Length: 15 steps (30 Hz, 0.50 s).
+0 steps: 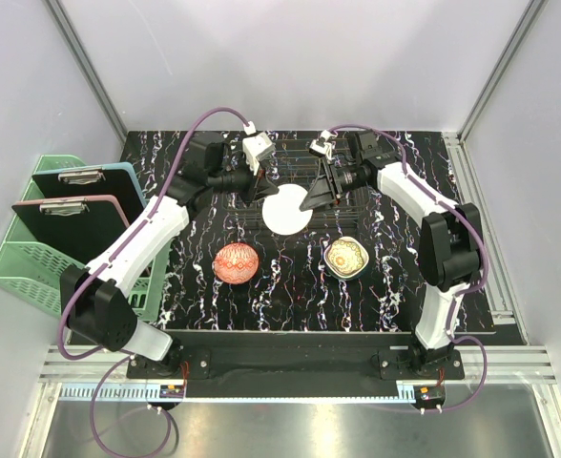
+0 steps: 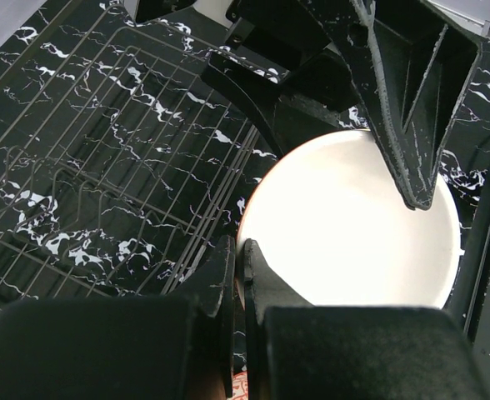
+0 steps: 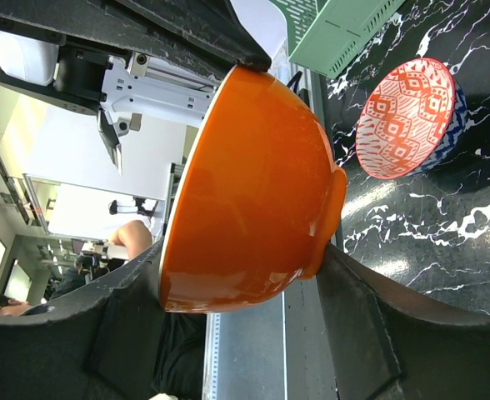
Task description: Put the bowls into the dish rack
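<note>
The black counter [image 1: 385,286] carries the dish rack [image 2: 103,167] at its far side. The orange bowl [image 3: 253,192], white inside, sits tilted just beside the rack, and the right fingers [image 3: 295,158] grip it at rim and foot. The left fingers [image 2: 238,267], pressed together, pinch the bowl's rim. A red-patterned bowl [image 1: 236,262] and a cream bowl [image 1: 346,257] lie nearer than the rack.

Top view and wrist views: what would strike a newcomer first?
The left gripper and right gripper meet at an orange bowl, white inside, by a dark wire dish rack at the back. Nearer, a red-patterned bowl and a cream floral bowl sit on the black marbled table.
</note>
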Each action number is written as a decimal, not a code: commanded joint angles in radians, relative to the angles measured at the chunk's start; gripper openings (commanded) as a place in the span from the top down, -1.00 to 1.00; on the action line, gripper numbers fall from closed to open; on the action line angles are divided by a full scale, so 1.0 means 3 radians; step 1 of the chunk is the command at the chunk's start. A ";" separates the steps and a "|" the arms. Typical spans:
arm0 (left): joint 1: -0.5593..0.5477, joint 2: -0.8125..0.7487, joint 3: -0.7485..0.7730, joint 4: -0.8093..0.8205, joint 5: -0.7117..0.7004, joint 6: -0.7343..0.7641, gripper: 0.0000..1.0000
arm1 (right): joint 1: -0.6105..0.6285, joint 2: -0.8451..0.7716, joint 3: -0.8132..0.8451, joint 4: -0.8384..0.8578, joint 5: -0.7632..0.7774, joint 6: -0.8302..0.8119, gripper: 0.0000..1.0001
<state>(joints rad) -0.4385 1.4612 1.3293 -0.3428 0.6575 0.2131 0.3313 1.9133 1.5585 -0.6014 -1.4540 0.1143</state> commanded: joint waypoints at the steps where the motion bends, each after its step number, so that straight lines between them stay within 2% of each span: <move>1: -0.0026 -0.0182 0.0028 0.0278 -0.0054 0.0016 1.00 | 0.0056 0.0070 0.0164 0.0036 -0.0369 0.0095 0.14; 2: -0.0031 -0.0187 0.0018 0.0283 -0.0059 0.0016 1.00 | 0.0051 0.0075 0.0164 0.0051 -0.0369 0.0090 0.23; 5: -0.0037 -0.0213 -0.0013 0.0283 -0.0085 0.0041 0.81 | 0.0061 0.0080 0.0164 0.0041 -0.0349 0.0095 0.48; 6: -0.0037 -0.0218 -0.0023 0.0283 -0.0090 0.0047 0.78 | 0.0051 0.0080 0.0164 0.0036 -0.0343 0.0090 0.63; 8: -0.0037 -0.0218 -0.0023 0.0283 -0.0095 0.0052 0.73 | 0.0056 0.0070 0.0159 0.0036 -0.0308 0.0090 0.80; 9: -0.0037 -0.0218 -0.0023 0.0283 -0.0100 0.0062 0.68 | 0.0051 0.0075 0.0159 0.0036 -0.0277 0.0095 0.96; 15: -0.0037 -0.0223 -0.0008 0.0283 -0.0100 0.0052 0.44 | 0.0056 0.0085 0.0148 0.0036 -0.0180 0.0095 1.00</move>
<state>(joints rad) -0.4442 1.4368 1.3155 -0.3191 0.6331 0.2195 0.3347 1.9369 1.5669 -0.5961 -1.4601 0.1287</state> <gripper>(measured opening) 0.266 0.720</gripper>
